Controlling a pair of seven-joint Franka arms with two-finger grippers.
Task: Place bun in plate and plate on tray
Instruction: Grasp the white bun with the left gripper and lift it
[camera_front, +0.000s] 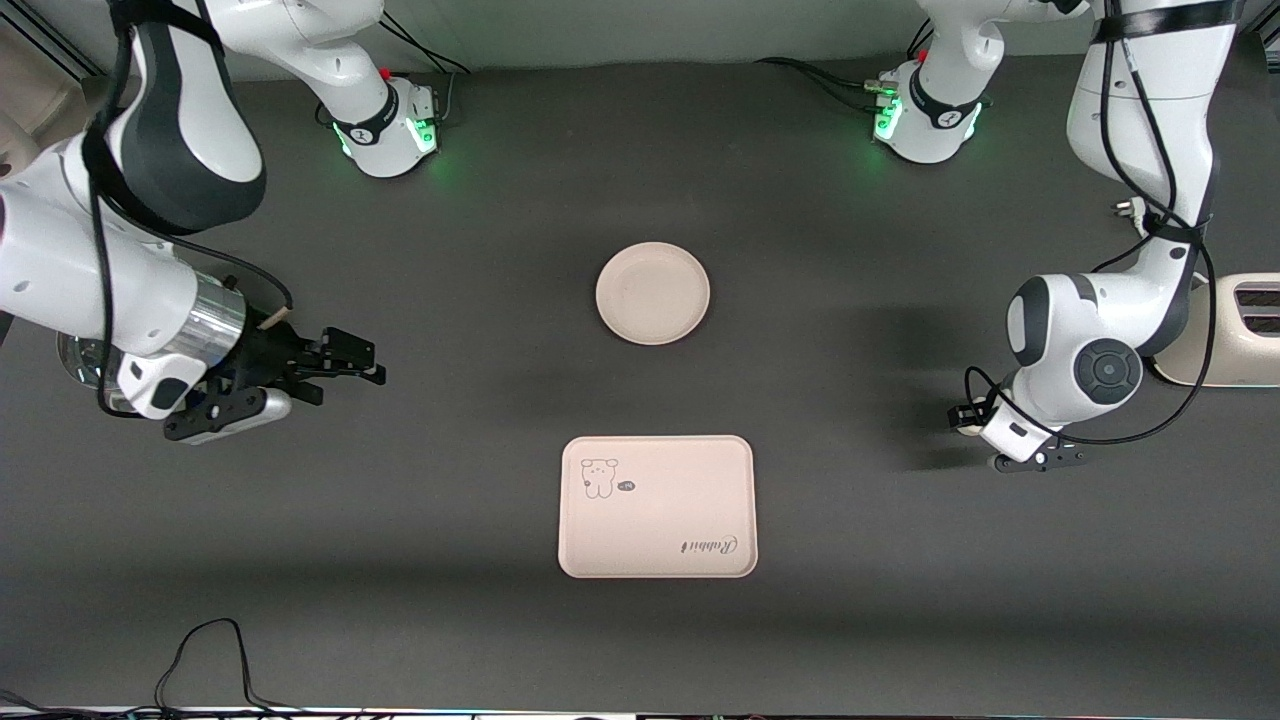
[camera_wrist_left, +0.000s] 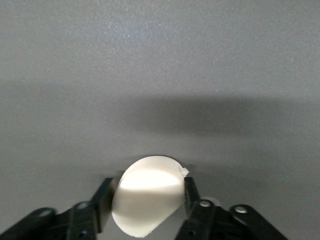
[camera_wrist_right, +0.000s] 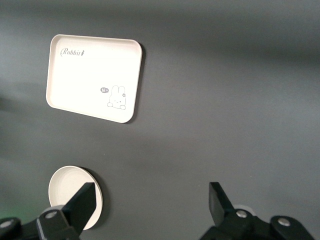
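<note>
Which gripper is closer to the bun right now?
Left. The left gripper is down at the bun, its jaws on either side of it, at the left arm's end of the table. The right gripper hangs open over bare table at the right arm's end.

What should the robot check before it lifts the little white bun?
1. Bun between the left gripper fingers: ok, one finger at each side.
2. Firm grip on the bun: cannot tell.
3. Plate bare, ready for the bun: ok.
4. Tray bare, nearer the front camera than the plate: ok.
5. Right gripper open, waiting toward the right arm's end of the table: ok.
</note>
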